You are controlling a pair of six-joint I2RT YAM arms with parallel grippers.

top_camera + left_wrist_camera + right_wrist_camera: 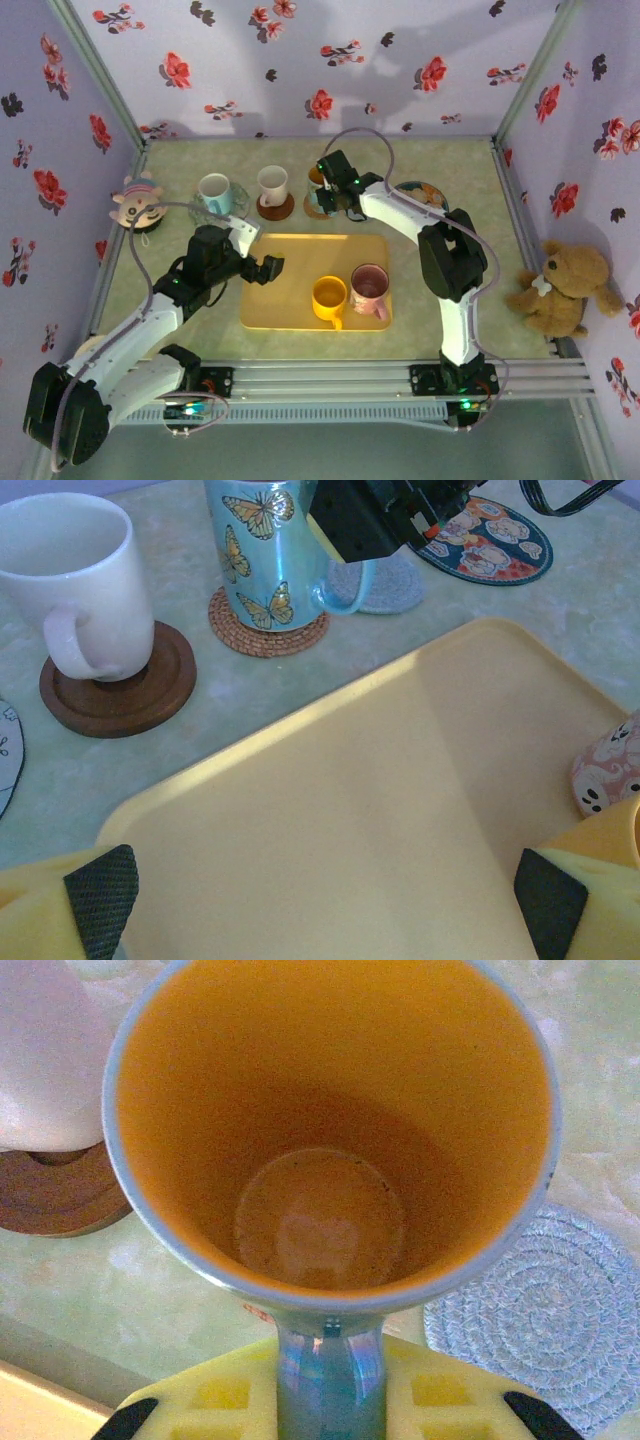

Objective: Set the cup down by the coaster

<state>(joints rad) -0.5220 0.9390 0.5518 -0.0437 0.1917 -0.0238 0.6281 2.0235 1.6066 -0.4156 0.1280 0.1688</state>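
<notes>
Two pincers I am watching: the right pincer [325, 1415] is clamping narrowly on the handle of the butterfly cup [262, 550], which is standing upright on a woven brown coaster [268, 638] just beyond the yellow tray [380, 810], a grey-blue coaster [395, 585] beside it. The left pincer [325, 905] is hanging wide open, empty, over the tray's left side. A white mug [75, 585] is sitting on a wooden coaster [120, 695] beyond the tray.

Staged robot-test booth, dressed homely: flower-print wall panels [300, 60] on three sides, aluminium rails [330, 372] at the near edge, teddy bear [562, 288] and plush doll [138, 205] beside the tabletop [470, 160].
</notes>
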